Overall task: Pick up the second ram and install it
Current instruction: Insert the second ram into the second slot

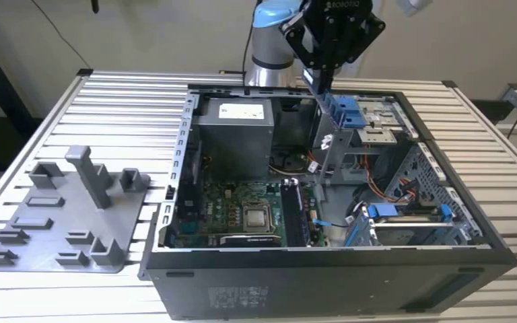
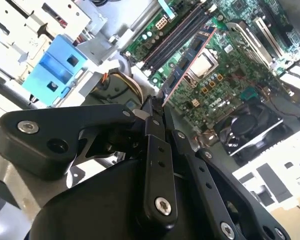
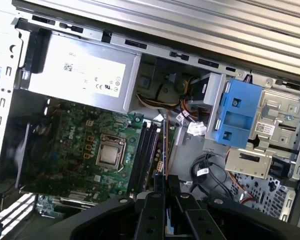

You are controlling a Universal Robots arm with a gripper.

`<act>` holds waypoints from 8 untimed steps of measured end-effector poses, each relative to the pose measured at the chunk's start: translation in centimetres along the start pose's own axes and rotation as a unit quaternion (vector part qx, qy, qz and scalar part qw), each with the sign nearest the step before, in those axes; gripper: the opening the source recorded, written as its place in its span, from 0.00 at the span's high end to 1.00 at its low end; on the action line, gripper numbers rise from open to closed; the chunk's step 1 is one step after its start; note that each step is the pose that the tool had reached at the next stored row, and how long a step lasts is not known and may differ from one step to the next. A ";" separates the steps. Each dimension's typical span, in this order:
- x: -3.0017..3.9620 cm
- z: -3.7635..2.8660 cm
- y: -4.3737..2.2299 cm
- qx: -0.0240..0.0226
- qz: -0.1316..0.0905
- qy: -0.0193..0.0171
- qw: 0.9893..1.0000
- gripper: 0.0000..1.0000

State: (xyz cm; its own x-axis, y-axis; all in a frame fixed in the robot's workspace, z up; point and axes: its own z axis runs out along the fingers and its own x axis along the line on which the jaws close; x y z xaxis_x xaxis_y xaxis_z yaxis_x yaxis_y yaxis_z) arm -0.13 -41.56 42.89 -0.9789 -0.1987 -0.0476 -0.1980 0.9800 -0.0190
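1. Your hand [image 2: 157, 111] is clamped on the second ram [image 2: 190, 62], which juts from its fingertips over the motherboard [image 3: 80, 145] inside the open computer case [image 1: 330, 276].
2. You see the ram edge-on: long, thin, dark blue.

- A pale slatted metal table [image 1: 124, 101] carries everything, its ribs running across the exterior view.
- A grey plastic fixture plate [image 1: 52, 235] lies flat on it at the exterior view's left, with upright blocks and posts rising from it.
- An open black computer case [image 1: 330, 282] lies on its side just beside the plate, open face up.
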 end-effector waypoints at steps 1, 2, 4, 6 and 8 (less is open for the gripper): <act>0.00 0.04 0.00 0.000 0.008 0.000 1.000 0.86; 0.00 0.09 0.00 0.001 0.016 0.000 1.000 0.86; 0.00 0.19 0.00 0.001 0.033 0.001 0.999 0.86; 0.00 0.26 0.00 0.002 0.051 0.001 0.999 0.86; 0.01 0.34 0.00 0.003 0.067 0.001 0.998 0.86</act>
State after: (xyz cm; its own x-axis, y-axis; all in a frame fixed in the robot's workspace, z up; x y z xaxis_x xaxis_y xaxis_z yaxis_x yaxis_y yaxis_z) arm -0.12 -41.56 42.54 -0.9967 -0.0662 -0.0472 -0.0654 0.9977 -0.0188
